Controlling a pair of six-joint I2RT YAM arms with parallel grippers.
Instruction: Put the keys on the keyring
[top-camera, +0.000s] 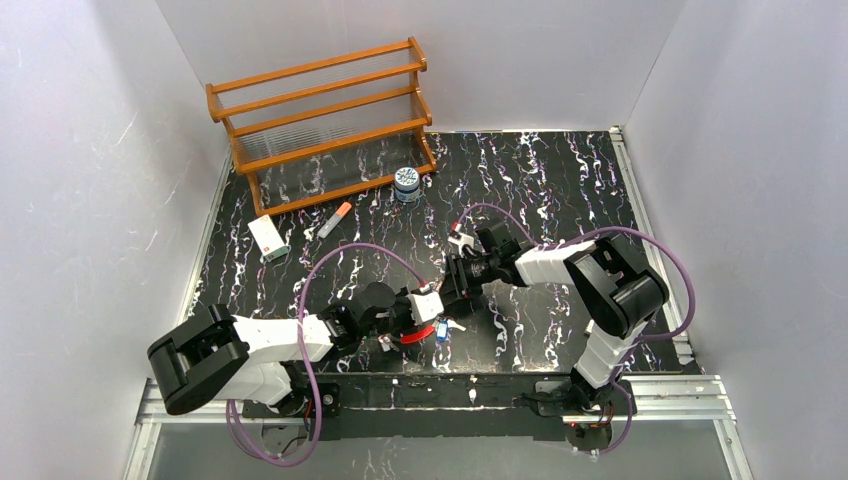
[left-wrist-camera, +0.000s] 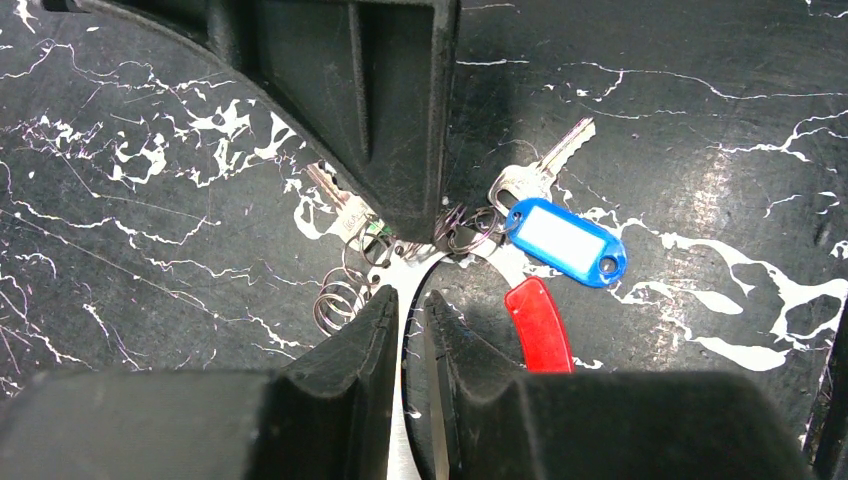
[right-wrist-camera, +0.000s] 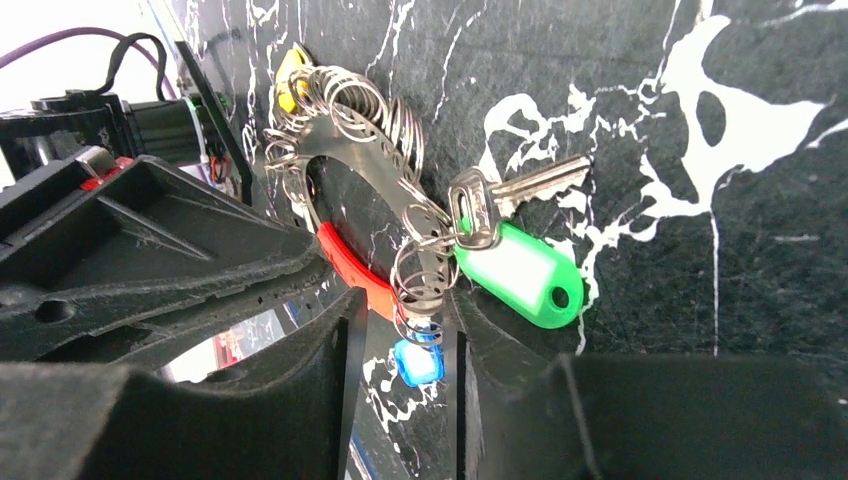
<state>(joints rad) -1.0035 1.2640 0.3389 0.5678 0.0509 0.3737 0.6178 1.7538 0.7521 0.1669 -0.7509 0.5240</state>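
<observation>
Left wrist view: the left gripper (left-wrist-camera: 410, 300) has its fingers almost closed on the thin silver band of the keyring (left-wrist-camera: 540, 325), which lies on the black marbled table (left-wrist-camera: 700, 100). Just beyond, a blue-tagged key (left-wrist-camera: 565, 240) sits on its small rings. The right gripper (right-wrist-camera: 405, 315) straddles the band beside a green-tagged key (right-wrist-camera: 520, 270), fingers narrowly apart. Whether they pinch it I cannot tell.

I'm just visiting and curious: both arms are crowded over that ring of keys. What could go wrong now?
The left end effector and right end effector work very close together at the keyring, so they might collide or twist it. The bunched split rings could snag the green-tagged key.
</observation>
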